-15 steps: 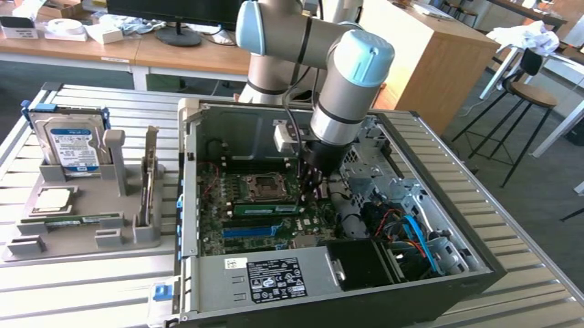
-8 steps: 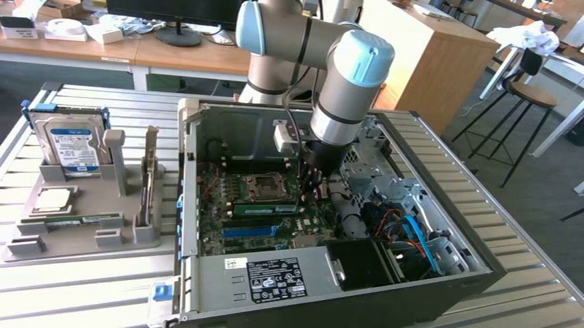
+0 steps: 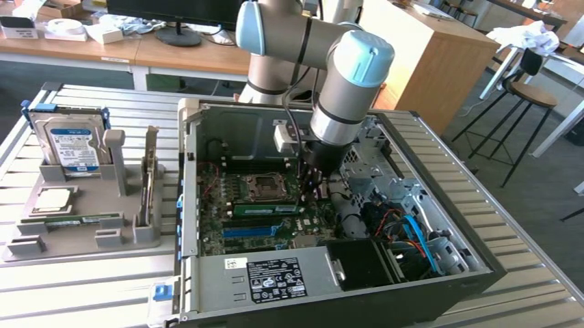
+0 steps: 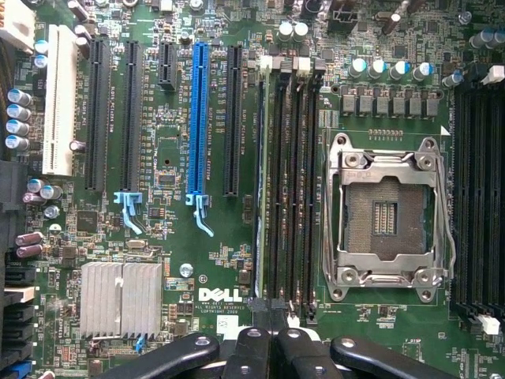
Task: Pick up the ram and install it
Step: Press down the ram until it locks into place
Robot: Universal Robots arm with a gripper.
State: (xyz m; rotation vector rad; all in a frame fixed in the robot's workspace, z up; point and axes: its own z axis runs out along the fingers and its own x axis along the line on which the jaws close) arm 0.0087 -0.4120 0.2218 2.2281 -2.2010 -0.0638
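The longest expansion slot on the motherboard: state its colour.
Blue expansion slot, clearest in the wrist view.

Wooden desks [image 3: 182, 51] and a stool [image 3: 529, 102] on grey floor [image 3: 538, 191].

Even, bright indoor light fills the exterior view, with the floor and stool behind the arm showing clearly, while the open computer case [image 3: 338, 225] holds deep shadow below and around the gripper [image 3: 315, 179]. In the wrist view the motherboard [image 4: 181, 237] beyond the gripper [image 4: 270, 335] is evenly lit and sharp, with small glints on the silver processor socket frame [image 4: 390, 213] and the heatsink [image 4: 120, 296]. The dark linkages nearest the lens look soft and slightly out of focus.
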